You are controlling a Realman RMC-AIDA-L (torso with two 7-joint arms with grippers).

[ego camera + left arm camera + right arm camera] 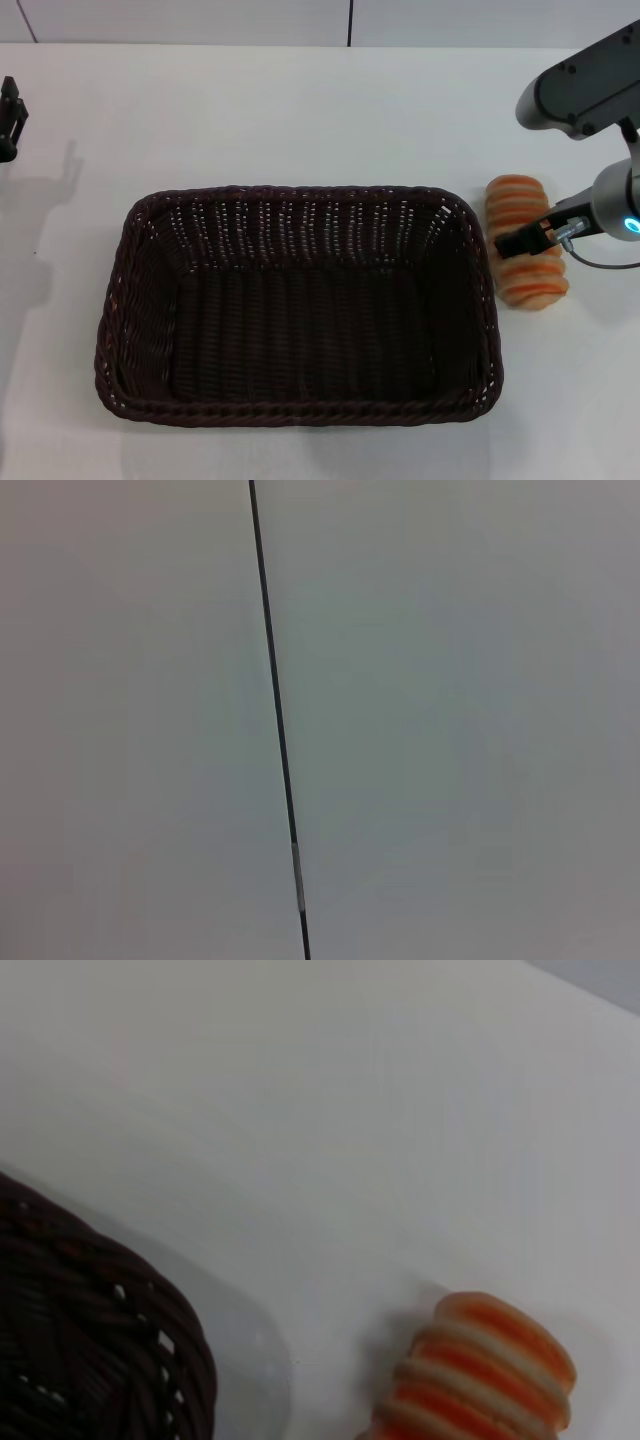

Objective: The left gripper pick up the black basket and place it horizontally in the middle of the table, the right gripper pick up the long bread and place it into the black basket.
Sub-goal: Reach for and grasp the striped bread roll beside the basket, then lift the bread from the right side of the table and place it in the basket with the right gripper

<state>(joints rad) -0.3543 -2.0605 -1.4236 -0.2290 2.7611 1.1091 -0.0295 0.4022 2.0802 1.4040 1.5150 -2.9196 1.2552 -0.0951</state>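
The black basket [130, 300] lies lengthwise across the middle of the white table [300, 110], open side up and empty. The long bread [516, 199], orange-tan with cream stripes, lies on the table just right of the basket's right rim. My right gripper [524, 241], on the arm with the blue light, is directly over the middle of the bread. The right wrist view shows one end of the bread [490, 1370] and a corner of the basket [90, 1340]. My left gripper [9, 118] is at the far left edge of the table, away from the basket.
The right arm's grey housing [585, 85] hangs over the table's back right. The left wrist view shows only a pale surface with a thin dark seam [280, 740]. Bare table lies behind the basket.
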